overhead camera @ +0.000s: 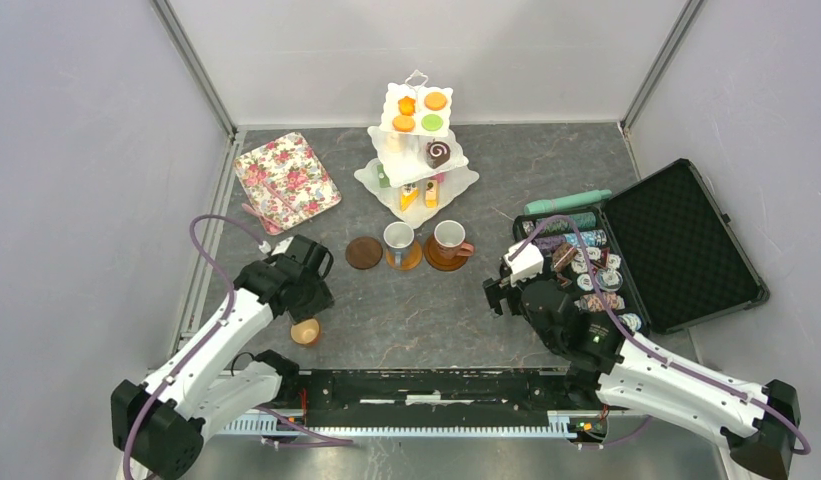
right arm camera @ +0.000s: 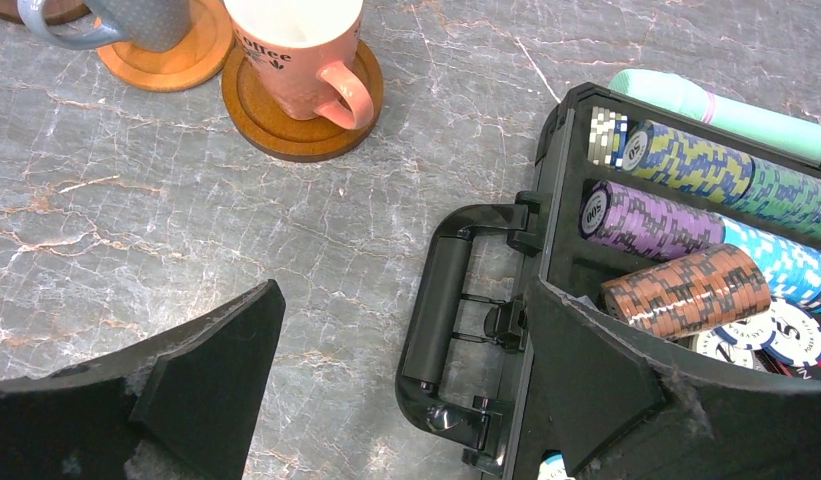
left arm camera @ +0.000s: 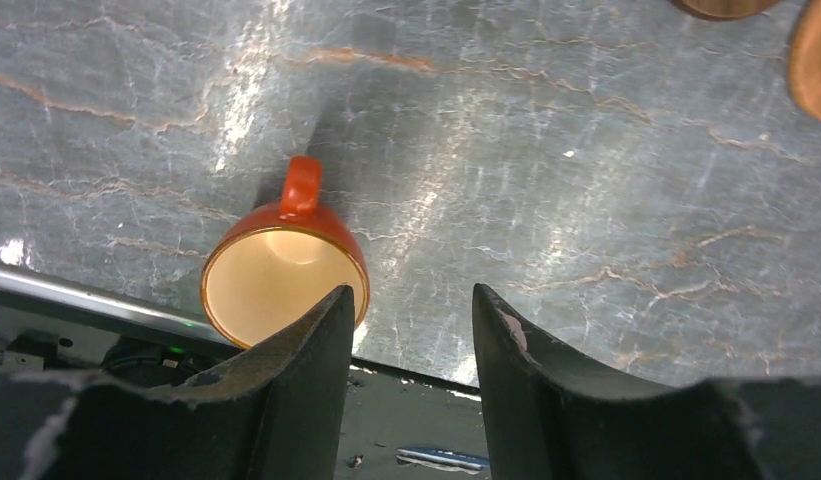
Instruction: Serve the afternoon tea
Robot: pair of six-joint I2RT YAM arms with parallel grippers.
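The white three-tier stand with small toy cakes stands at the back centre. In front of it lie a bare brown saucer, a grey mug on a saucer and a pink mug on a saucer. An orange mug stands near the table's front edge. In the left wrist view the orange mug is just left of my left finger, outside the jaws. My left gripper is half open and empty. My right gripper is open and empty, low over the table beside the case handle.
An open black case of poker chips lies at the right, with a teal cylinder behind it. A floral rectangular tray lies at the back left. The table's front edge and rail are close in front of the orange mug.
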